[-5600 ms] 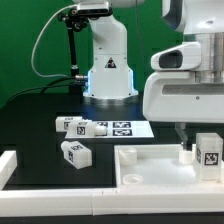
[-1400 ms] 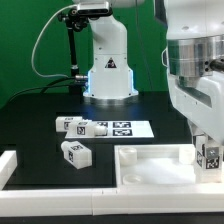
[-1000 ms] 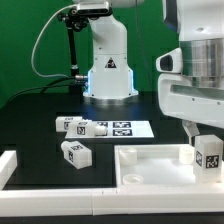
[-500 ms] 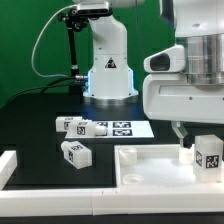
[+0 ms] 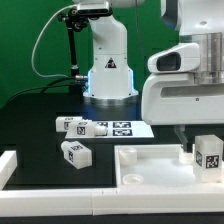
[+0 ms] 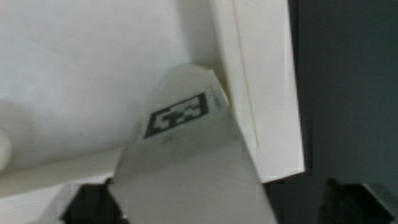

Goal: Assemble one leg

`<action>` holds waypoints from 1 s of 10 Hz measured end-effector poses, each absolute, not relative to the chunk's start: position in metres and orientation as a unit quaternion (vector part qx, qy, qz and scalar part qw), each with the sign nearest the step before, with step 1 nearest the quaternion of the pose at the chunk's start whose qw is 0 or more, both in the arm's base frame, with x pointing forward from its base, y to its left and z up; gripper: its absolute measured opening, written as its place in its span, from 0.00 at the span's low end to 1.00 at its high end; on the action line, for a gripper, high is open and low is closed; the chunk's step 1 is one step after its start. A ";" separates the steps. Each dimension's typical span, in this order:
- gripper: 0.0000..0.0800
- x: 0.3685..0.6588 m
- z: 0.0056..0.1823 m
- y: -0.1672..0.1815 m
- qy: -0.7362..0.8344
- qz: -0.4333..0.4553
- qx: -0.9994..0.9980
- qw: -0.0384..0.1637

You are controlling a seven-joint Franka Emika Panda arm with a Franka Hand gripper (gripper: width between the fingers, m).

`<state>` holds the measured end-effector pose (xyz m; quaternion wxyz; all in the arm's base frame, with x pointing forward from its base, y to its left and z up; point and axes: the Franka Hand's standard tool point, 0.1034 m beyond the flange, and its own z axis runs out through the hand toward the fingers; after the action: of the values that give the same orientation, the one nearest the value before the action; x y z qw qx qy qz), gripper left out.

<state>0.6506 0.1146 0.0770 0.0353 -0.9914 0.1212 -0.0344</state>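
My gripper is at the exterior view's right, over the near right corner of the large flat white panel. It is open around a white leg with a fiducial tag on its side. The leg stands upright with its lower end at the panel's corner. In the wrist view the leg runs out from between the dark fingers, tag facing the camera, beside the panel's raised edge. Three more legs lie on the black table: two side by side and one nearer the front.
The marker board lies on the table behind the panel. The robot base stands at the back. A white rail borders the table at the exterior view's left and front.
The arm's wrist has turned back and forth above the panel's corner while the leg stayed at about the same spot. The loose legs have not moved.
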 end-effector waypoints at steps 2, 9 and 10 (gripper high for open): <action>0.37 0.651 0.077 0.113 0.158 -0.034 -0.986 0.036; 0.36 0.659 0.072 0.092 0.270 -0.039 -0.962 0.031; 0.36 0.659 0.072 0.092 0.270 -0.039 -0.962 0.031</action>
<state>0.6586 0.0916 0.0719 0.0308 -0.9617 0.2696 -0.0387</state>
